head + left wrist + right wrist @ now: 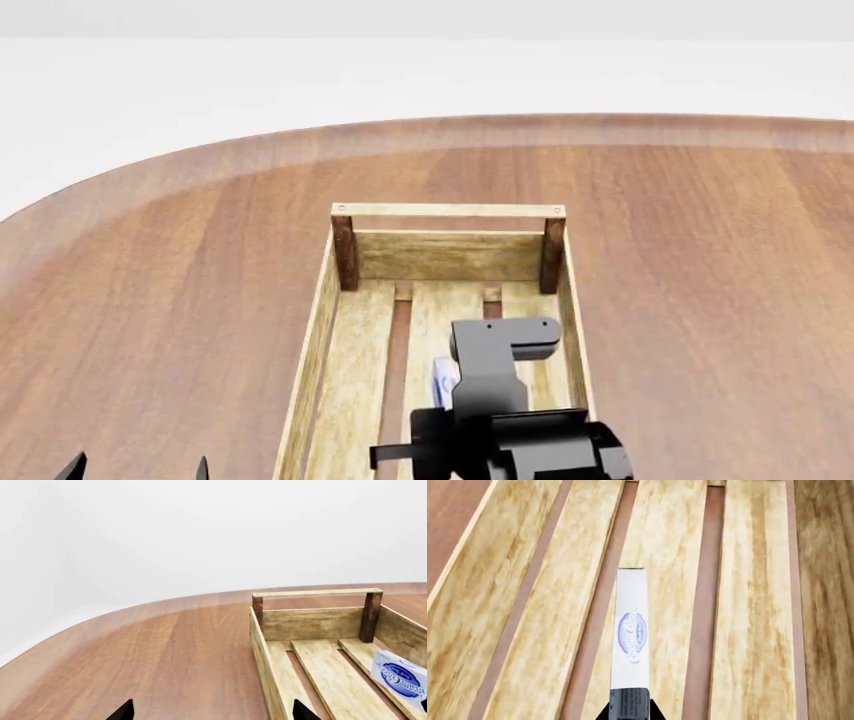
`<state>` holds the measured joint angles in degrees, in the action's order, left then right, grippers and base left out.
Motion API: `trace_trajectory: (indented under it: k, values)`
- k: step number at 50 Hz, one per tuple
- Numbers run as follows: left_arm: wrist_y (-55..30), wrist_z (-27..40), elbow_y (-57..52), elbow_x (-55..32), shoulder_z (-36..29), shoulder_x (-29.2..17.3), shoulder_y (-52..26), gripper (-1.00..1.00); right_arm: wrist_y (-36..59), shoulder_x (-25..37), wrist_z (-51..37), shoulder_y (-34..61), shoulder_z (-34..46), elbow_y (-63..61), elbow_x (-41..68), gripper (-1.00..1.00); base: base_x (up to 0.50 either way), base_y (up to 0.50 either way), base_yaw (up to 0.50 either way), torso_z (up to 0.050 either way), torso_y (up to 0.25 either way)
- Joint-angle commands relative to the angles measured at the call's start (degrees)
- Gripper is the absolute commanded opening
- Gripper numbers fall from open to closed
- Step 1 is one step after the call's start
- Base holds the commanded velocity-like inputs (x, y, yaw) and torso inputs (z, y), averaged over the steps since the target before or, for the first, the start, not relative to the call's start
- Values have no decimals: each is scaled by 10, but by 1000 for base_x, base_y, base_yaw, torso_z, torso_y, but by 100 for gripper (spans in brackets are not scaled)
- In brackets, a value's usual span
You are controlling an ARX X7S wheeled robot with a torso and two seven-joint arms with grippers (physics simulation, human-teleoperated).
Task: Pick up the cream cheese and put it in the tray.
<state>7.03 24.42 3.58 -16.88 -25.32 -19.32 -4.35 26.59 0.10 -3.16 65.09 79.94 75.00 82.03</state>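
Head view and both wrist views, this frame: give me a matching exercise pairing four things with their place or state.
Things:
1. cream cheese
2. tray
3. left end effector
4. right end effector

States:
A. resting on the wooden table
B. beside the tray, holding nothing
C. inside the tray, above its slats
D. over the tray, closed on the box

Pairs: 1-C, 2-A, 3-B, 4-D

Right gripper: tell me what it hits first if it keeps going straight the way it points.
Probably the tray's slatted bottom: the right gripper points down over it, holding the cream cheese; that box would touch first.
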Motion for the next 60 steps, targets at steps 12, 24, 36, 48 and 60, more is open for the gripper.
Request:
trace_trajectory:
  k: [12,24,36,48,60]
  values:
    - [0,1,-1,-2,-2,-2,0,100,28,-1,16,-11,-91,0,-90,-100,0,0,0,1,0]
    - [1,3,-1,-3,-3,-3,-1,100,33,-1,21,-16,-86,0,-88,-100,0,0,0,0,0]
    - [1,3,0,-4,-4,-3,-2,100,40,-1,24,-23,-89,0,-90,-100,0,0,0,0,1]
    - [2,4,0,-4,-6,-4,-1,100,56,-1,29,-35,-147,0,-144,-100,0,0,0,0,0]
    - [5,4,6,-4,-7,-2,-4,100,64,-1,32,-41,-158,0,-154,-100,0,0,0,1,1]
